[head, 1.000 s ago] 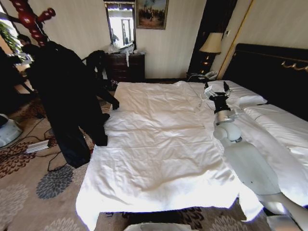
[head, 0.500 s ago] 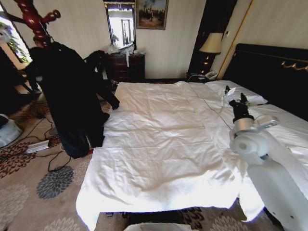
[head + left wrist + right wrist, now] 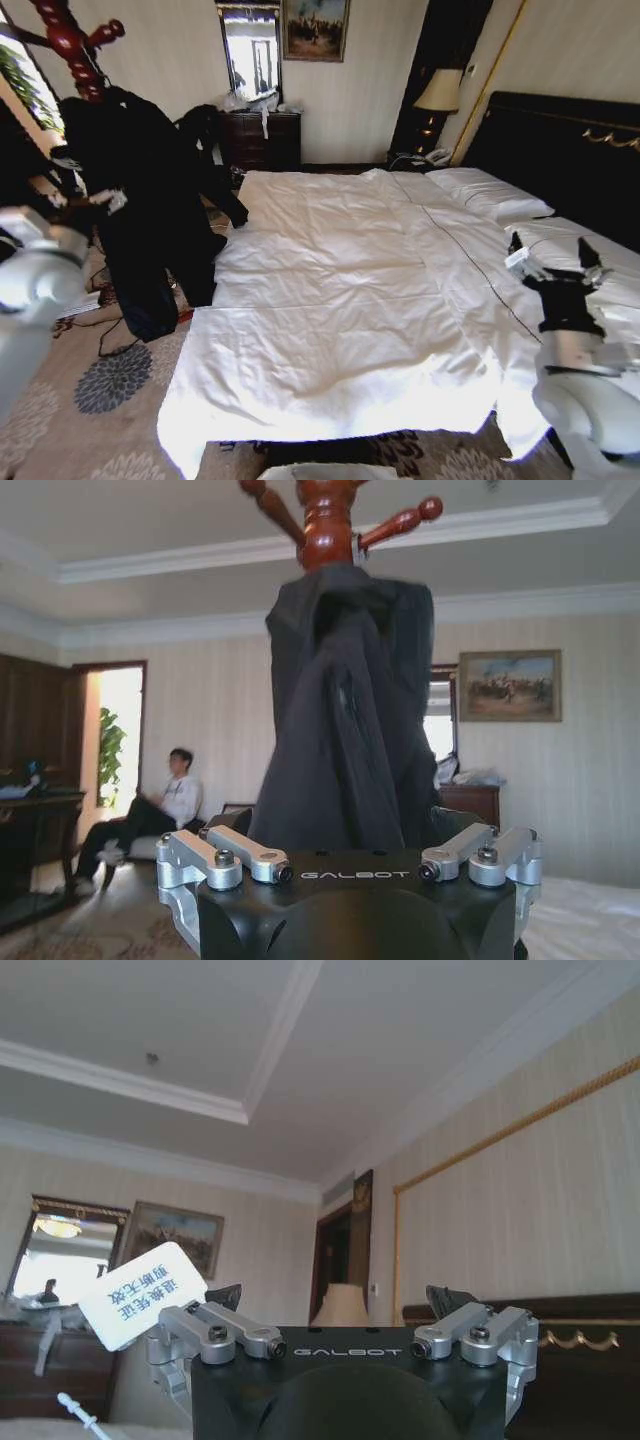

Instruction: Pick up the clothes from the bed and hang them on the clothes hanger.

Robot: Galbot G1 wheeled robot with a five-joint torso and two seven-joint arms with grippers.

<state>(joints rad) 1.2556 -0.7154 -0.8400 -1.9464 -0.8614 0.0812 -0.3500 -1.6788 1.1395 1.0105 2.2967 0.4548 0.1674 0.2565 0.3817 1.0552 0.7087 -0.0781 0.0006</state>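
The black coat (image 3: 140, 220) hung from the top of the reddish-brown coat stand (image 3: 68, 45), draped down its pole to just above the patterned carpet (image 3: 70, 420), off the foot-side corner of the bed (image 3: 330, 300). In the left wrist view the coat (image 3: 345, 720) covered the pole below the knobbed pegs of the stand (image 3: 325, 520), nothing gripping it. The bed's white duvet lay bare and creased, with white pillows (image 3: 490, 192) against the black headboard (image 3: 570, 150).

The left gripper (image 3: 85, 195) was raised beside the coat at about mid-height, its pale forearm coming in from the robot's left; its jaws were spread wide. The right gripper (image 3: 553, 262) pointed forward and slightly up over the bed's right edge near the pillows, jaws spread wide and empty, a small white label (image 3: 143, 1295) fixed to one finger.
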